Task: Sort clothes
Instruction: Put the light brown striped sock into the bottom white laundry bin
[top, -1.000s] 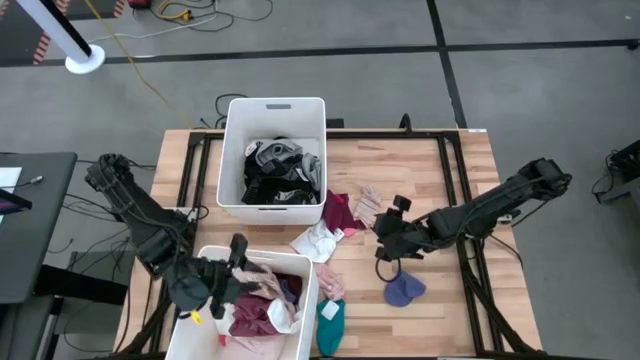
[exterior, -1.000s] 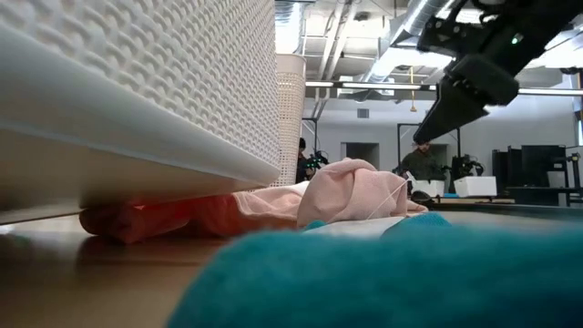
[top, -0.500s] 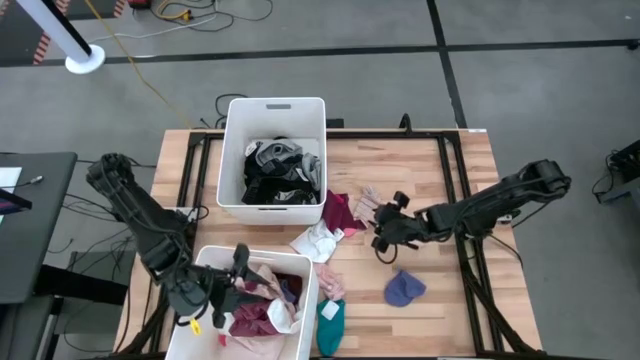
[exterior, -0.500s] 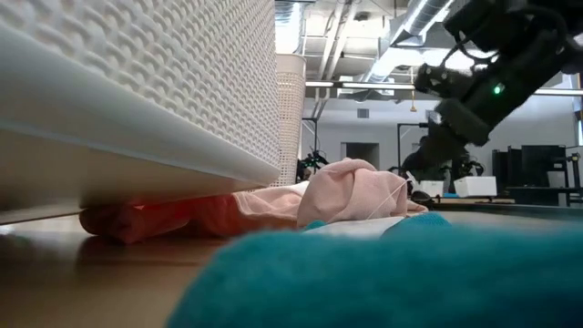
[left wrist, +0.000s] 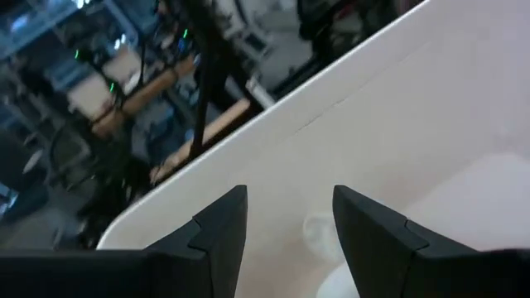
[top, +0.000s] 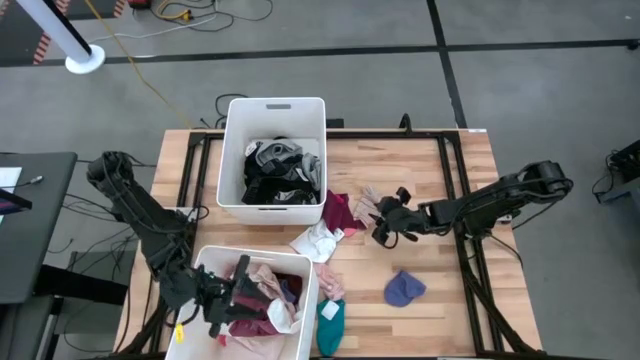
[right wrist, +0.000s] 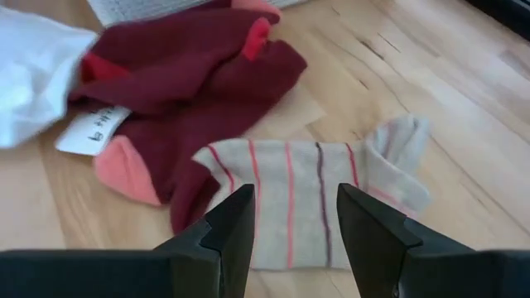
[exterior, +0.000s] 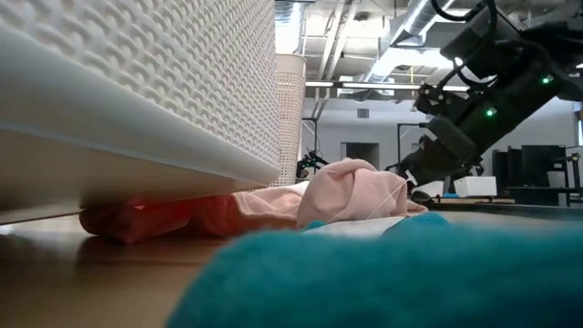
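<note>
Hovering low over the striped beige sock (beside the maroon sock), the right gripper holds its fingers apart, empty. The left gripper, also parted and empty, hangs over the near bin of clothes.

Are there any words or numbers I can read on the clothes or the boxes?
White tag on the maroon sock: it has small dark print, too blurred to read.
Striped beige sock: no words, only stripes.
White bins: no words or numbers show.
So nothing here can be read.
</note>
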Controlling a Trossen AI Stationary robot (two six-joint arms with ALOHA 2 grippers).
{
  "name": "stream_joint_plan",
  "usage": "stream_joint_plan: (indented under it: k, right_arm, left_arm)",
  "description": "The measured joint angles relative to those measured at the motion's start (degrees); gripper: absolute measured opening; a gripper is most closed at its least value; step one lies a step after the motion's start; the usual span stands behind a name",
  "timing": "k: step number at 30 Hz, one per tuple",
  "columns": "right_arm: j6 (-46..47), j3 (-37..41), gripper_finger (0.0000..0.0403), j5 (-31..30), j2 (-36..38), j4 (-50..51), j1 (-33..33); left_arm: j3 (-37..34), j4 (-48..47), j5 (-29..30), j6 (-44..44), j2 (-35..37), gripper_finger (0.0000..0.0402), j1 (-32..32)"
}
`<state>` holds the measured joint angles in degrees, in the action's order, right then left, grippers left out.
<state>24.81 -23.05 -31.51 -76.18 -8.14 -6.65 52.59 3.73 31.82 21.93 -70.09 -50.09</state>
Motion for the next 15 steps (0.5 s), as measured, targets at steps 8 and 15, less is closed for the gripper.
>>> stream_joint_plan:
  k: [8,15]
  right_arm:
    - [-1.62,1.56,0.0185,2.07,-0.01,-3.07,0.45]
    - [-3.06,1.56,0.0185,2.57,-0.02,-4.98,1.21]
  left_arm:
    - [-4.18,7.38,-3.52,2.19,0.90,0.0173,0.20]
    - [-4.96,7.72,-3.57,1.03,0.90,0.0173,0.20]
